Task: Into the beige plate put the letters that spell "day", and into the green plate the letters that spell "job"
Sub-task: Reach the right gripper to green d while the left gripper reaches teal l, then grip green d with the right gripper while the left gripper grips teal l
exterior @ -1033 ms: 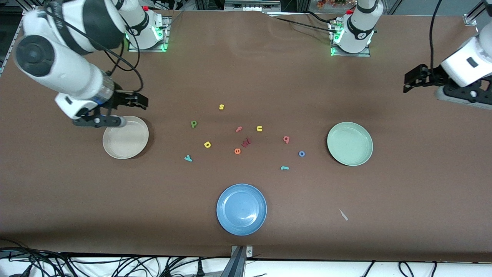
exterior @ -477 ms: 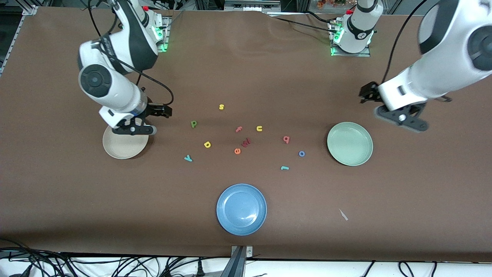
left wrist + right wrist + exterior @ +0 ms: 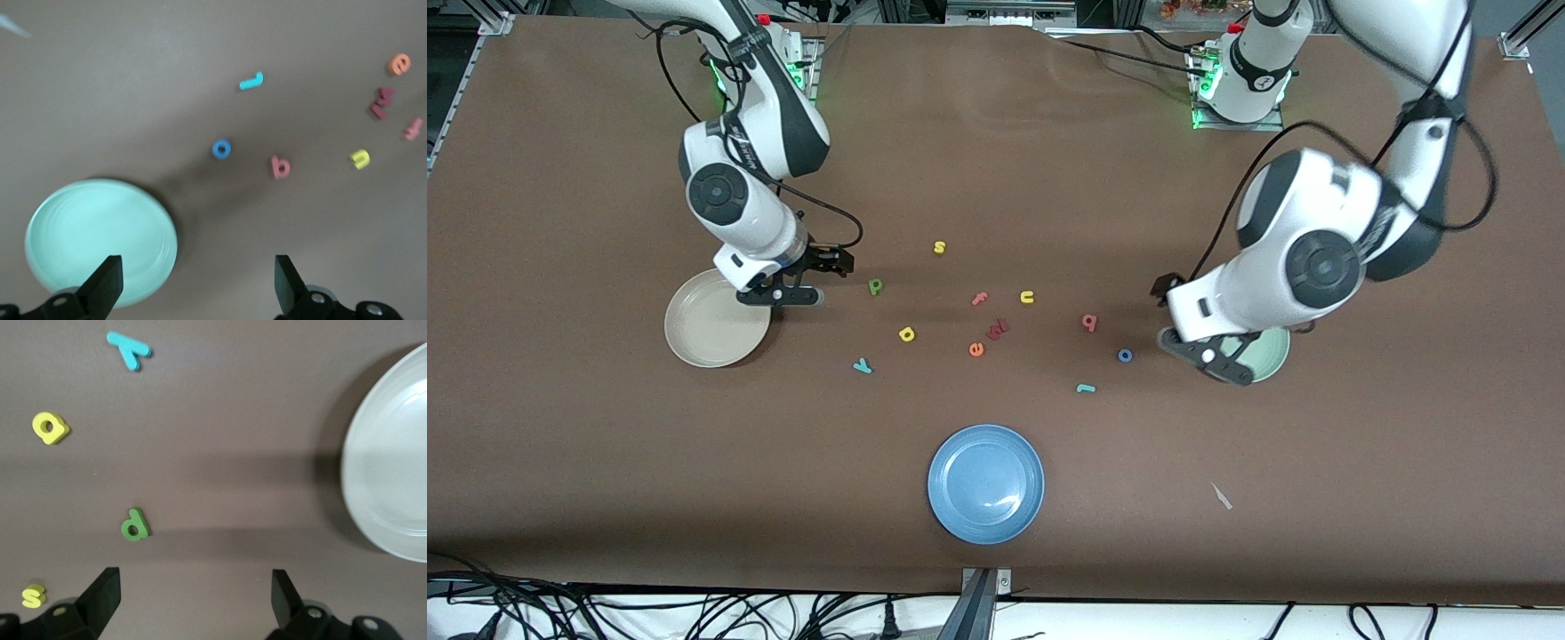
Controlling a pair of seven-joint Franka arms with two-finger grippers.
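The left arm's forearm and wrist cover most of the round pale mint-green plate (image 3: 1273, 354) in the front view, leaving only a sliver of its rim. The right arm's wrist overlaps the rim of the round cream-beige plate (image 3: 710, 331). The right wrist view's edge cuts that plate off. The dark red foam letter (image 3: 382, 103) is blurred, its shape unreadable.

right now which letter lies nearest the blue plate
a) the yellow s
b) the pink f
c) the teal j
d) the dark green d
c, in the front view the teal j lies lowest of the scattered letters, closest to the blue plate, while the yellow s, the dark green d and the pink f all lie farther up the table.
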